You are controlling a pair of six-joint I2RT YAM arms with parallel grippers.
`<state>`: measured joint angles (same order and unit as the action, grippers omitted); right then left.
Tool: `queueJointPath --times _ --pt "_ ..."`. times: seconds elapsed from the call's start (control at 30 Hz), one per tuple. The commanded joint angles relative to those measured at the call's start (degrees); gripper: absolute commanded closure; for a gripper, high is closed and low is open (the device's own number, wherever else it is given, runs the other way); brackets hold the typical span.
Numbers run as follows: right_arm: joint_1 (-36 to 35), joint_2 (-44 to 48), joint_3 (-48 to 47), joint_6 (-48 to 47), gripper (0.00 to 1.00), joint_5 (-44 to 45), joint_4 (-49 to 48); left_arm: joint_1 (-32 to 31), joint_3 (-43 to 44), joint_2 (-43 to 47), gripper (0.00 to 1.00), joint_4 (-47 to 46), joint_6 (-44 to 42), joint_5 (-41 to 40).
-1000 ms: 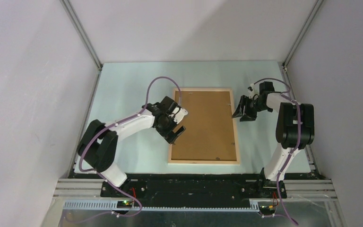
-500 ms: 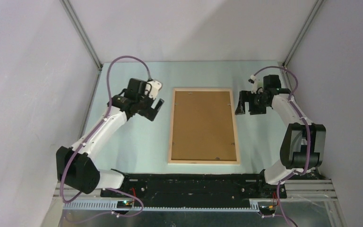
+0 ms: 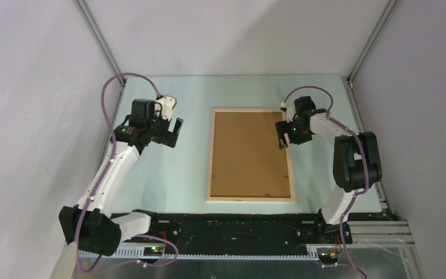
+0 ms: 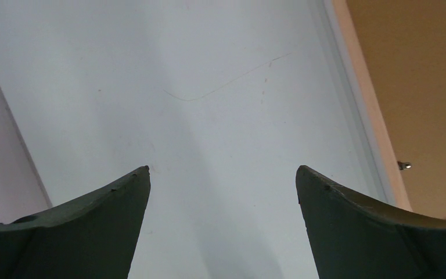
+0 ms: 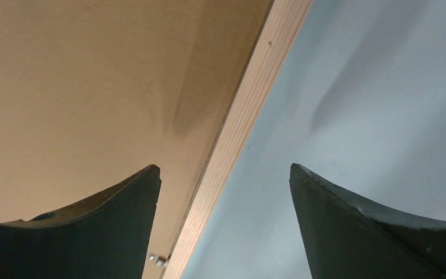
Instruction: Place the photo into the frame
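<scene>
Apparently face down, the frame (image 3: 250, 199) lies mid-way across the worktop (image 3: 168, 174), brown backing board (image 3: 248, 154) uppermost; the photo is unseen, probably beneath. The right tool (image 3: 283, 135) gapes empty astride the frame's right rail near the far corner, perhaps to secure it; the left tool (image 3: 173, 132), open too, hangs clear leftward.

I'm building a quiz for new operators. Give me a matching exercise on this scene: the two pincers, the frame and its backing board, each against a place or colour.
Column one:
1. left pincer
2. right pincer
3. frame
4. backing board

Column two:
a. brown, lying inside the frame
b. pale wood
c. open over bare table
d. open over the frame's right rail

Pairs: 1-c, 2-d, 3-b, 4-a
</scene>
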<state>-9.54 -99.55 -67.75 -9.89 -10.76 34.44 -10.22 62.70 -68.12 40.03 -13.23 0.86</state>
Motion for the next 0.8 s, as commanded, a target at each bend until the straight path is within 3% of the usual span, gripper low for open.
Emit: queueJointPath --times 0.0,0.2,0.37,0.7,0.77 --pt "-0.4 -5.1 -3.8 -2.4 0.17 4.1 -2.3 0.4 -1.1 3.5 0.00 -1.1 2.4 3.8" --pt "-0.3 -10.0 -6.9 -2.9 0.32 3.4 -1.4 0.4 -2.3 4.0 0.00 -1.8 2.4 4.4" --pt "0.5 -11.1 -8.6 -3.4 0.59 1.5 -0.2 0.3 -2.2 3.7 0.00 -2.1 2.5 4.6" --pt "2.3 -10.7 -8.8 -11.1 1.00 -3.6 4.5 0.3 -0.6 0.7 0.00 -2.1 2.6 6.6" --pt "2.3 -10.5 -8.8 -14.4 1.00 -4.3 4.7 0.3 0.3 -1.1 0.00 -2.1 2.6 7.2"
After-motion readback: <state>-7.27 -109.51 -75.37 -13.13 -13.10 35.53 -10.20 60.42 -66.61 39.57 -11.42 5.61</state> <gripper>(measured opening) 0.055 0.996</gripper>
